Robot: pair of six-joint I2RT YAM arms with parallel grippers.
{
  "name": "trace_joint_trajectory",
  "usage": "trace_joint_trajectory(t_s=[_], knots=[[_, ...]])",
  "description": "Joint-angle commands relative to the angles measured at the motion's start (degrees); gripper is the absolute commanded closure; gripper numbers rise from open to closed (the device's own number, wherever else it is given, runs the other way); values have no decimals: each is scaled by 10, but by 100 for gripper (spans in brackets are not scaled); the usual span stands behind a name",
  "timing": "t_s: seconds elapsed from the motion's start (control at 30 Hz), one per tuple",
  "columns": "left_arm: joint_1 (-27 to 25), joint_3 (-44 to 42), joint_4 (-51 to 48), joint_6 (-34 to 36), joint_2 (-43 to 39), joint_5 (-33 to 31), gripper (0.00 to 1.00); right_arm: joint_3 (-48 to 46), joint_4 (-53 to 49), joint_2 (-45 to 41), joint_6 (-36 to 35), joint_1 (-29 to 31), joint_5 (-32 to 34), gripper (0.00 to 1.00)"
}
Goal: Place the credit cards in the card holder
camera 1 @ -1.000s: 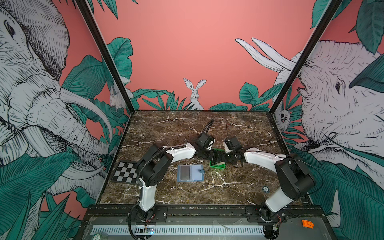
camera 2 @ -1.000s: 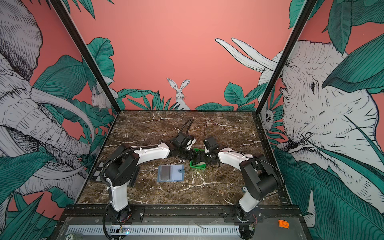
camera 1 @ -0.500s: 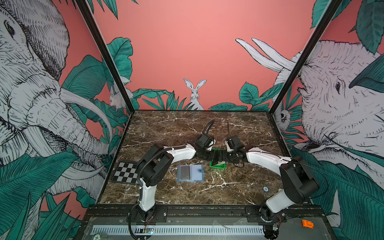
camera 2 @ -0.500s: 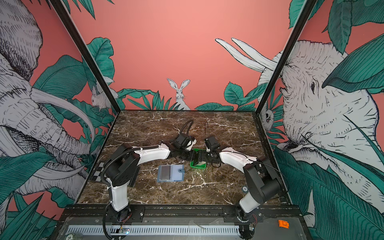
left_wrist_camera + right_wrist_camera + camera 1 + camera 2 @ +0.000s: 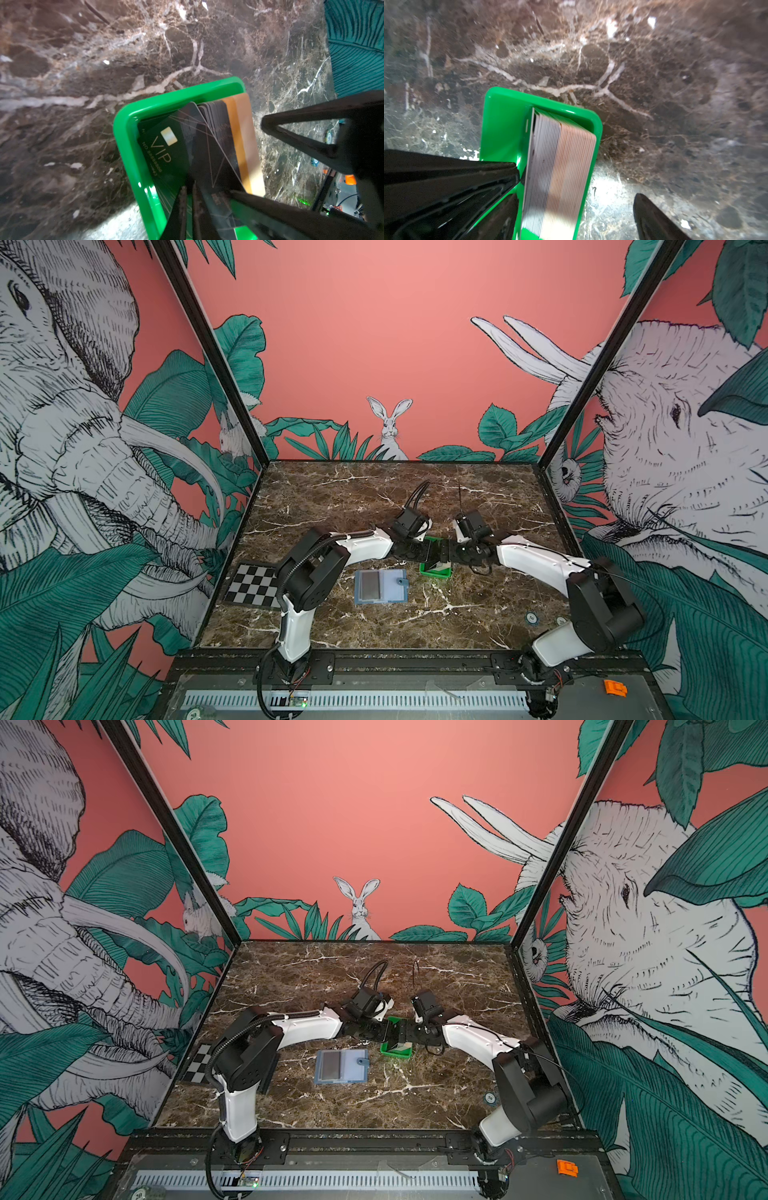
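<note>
The step in hand is picking one card. The credit cards (image 5: 560, 166) stand on edge in the green tray (image 5: 434, 572), mid-frame in both top views. The left gripper (image 5: 188, 187), almost closed, seems to pinch one card's edge. The right gripper (image 5: 577, 185) stands wide around the stack, holding nothing. Next, I think, the card must lift cleanly toward the open card holder (image 5: 381, 586), lower left of the tray.
</note>
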Motion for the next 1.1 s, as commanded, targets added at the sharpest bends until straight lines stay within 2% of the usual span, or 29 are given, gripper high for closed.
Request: trace_joint_trajectory(t_s=[0.0, 0.07, 0.23, 0.37, 0.73, 1.07], knots=[[-3, -8, -13, -5, 10, -5, 89, 3, -12, -35, 11, -1, -19, 17], [-3, -7, -13, -6, 11, -5, 89, -2, -10, -52, 30, -1, -30, 22], [-3, -6, -10, -8, 12, -5, 89, -3, 6, -60, 74, 5, -64, 47], [-3, -3, -7, -12, 12, -5, 89, 3, 8, -42, 88, 11, -61, 61], [-4, -5, -5, -13, 7, -5, 89, 4, 32, -3, 99, 17, -72, 77], [-4, -14, 7, -19, 6, -3, 89, 5, 46, 17, 105, 24, -77, 85]])
